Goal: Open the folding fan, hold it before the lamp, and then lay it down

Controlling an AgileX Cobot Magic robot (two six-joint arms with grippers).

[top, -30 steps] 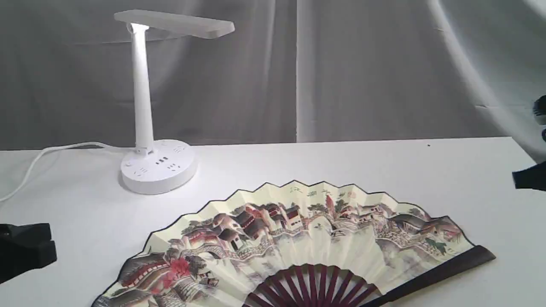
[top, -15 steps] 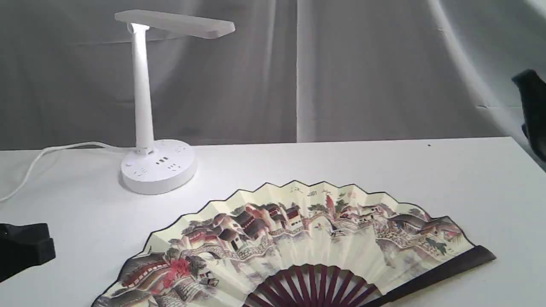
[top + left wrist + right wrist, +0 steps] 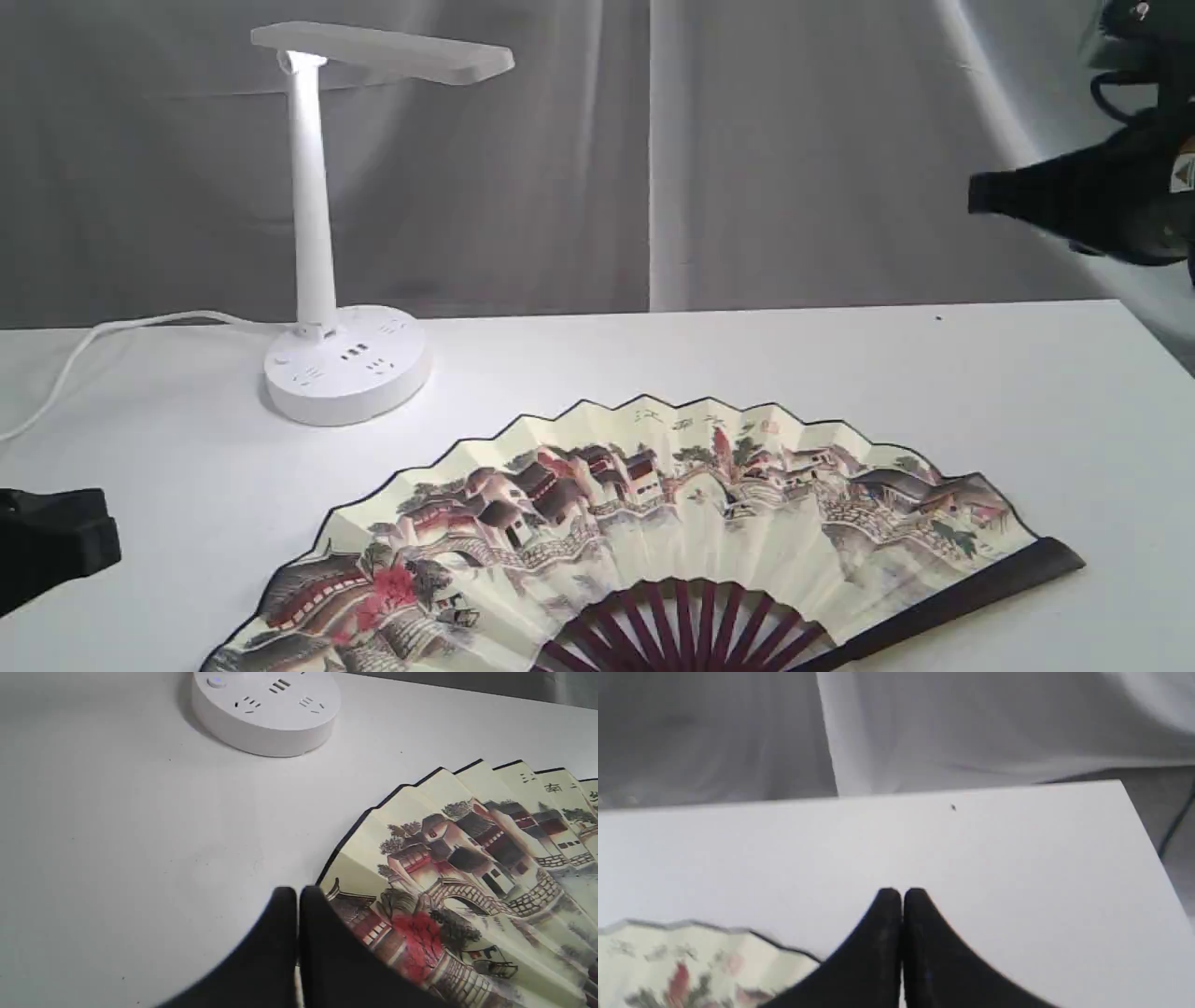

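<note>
Up from low at the right edge a second ago, the black right tool now hangs high over the right end of the worktop, its tip turned leftward. The fan, the lamp and the other tool are where they were.

The flat white worktop fills the lower half of the exterior view, and a grey draped cloth backdrop hangs behind it. The large paper folding fan lies fully spread and flat on the near part of the worktop. It has a cream pleated leaf painted with a village landscape, a thin black edge, dark maroon wooden ribs and a dark guard along its right end. Nothing grips it.

The white plastic desk lamp stands upright behind the fan's left half, well apart from it. It has a round base with sockets, a tall slim post and a flat rectangular head reaching to the right, with a bright glow where post meets head.

In the right wrist view the right tool's fingers are pressed together with nothing between them, above bare worktop. A blurred corner of the fan shows off to one side.

The black left tool sits low at the left edge of the exterior view. Its fingers are likewise closed on nothing, near the fan's left end. It is cut off by the frame, but it is held up above the worktop.

A white cord runs from the lamp's base off to the left.
</note>
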